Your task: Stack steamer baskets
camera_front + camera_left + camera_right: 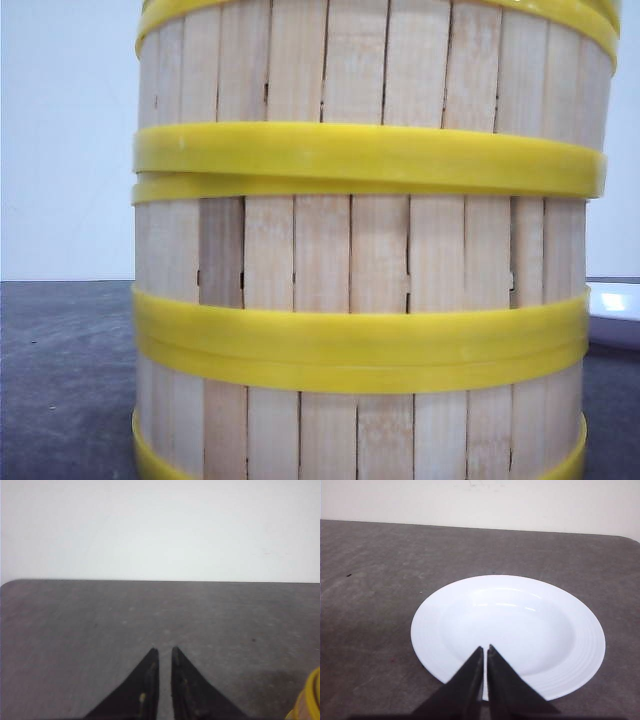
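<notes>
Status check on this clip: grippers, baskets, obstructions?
Left gripper shut, empty. Right gripper shut, empty, over white plate. Steamer baskets stacked, filling front view. Nothing obstructing.

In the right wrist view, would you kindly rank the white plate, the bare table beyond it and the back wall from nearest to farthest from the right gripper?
1. White plate, directly beneath the right gripper.
2. Bare table, beyond the plate.
3. Back wall, past the table's far edge.
</notes>
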You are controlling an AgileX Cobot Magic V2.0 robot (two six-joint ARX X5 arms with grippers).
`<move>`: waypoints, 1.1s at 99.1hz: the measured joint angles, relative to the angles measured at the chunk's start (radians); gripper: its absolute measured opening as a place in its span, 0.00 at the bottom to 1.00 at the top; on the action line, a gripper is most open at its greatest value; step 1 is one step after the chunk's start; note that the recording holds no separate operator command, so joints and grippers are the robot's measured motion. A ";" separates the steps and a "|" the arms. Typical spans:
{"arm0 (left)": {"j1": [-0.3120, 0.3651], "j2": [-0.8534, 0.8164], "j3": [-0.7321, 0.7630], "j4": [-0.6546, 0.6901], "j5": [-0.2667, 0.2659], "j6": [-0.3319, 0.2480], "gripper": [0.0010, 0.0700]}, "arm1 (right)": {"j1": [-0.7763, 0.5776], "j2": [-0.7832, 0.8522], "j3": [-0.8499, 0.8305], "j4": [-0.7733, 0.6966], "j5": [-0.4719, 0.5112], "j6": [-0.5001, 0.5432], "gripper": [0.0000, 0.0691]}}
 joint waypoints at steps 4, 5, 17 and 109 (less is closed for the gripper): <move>0.019 0.000 0.000 -0.024 0.011 -0.025 0.01 | 0.000 0.000 0.000 0.000 0.000 0.000 0.01; 0.024 0.000 0.000 -0.031 0.015 -0.029 0.01 | 0.000 0.000 0.000 0.000 0.000 0.000 0.01; 0.121 -0.001 -0.020 -0.046 0.085 -0.021 0.01 | 0.000 0.000 0.000 0.000 0.000 0.000 0.01; 0.457 -0.148 -0.810 0.667 0.463 0.182 0.01 | 0.000 0.000 0.000 0.000 0.000 -0.006 0.01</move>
